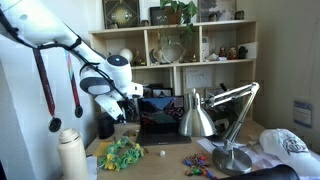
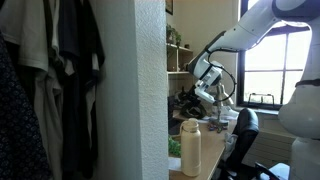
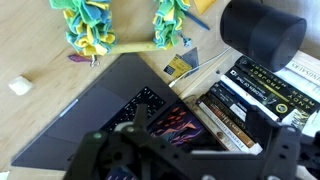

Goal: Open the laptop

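The thin black laptop (image 1: 160, 126) lies on the wooden desk between a colourful toy and the silver lamp. In the wrist view its lid is raised: I see the dark deck and keyboard (image 3: 95, 115) and a lit screen with an orange and purple picture (image 3: 178, 125). My gripper (image 3: 190, 142) hangs just by the screen's left edge, its dark fingers spread wide to either side, holding nothing. In the exterior views the gripper (image 1: 128, 108) (image 2: 205, 92) is at the laptop's lid, in front of the shelf.
A silver desk lamp (image 1: 198, 115) stands beside the laptop. Books (image 3: 250, 95) and a black cylinder (image 3: 262, 30) sit behind the screen. A colourful rag toy (image 1: 122, 152) and a white cube (image 3: 20, 86) lie in front. A white bottle (image 1: 70, 155) stands at the desk's near corner.
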{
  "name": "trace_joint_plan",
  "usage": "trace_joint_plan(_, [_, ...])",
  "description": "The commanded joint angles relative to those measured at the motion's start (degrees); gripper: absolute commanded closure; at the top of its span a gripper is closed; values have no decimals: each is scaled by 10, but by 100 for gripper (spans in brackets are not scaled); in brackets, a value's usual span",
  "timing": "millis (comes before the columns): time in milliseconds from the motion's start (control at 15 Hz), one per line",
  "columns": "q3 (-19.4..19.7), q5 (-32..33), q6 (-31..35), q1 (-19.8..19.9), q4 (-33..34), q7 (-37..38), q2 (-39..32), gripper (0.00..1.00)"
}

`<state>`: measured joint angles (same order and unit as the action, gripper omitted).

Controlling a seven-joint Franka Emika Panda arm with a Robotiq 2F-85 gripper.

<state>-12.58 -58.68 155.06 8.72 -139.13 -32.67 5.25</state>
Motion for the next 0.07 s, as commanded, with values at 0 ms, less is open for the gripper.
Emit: trace_joint_plan(0, [0,0,0,0,0,0,0,0])
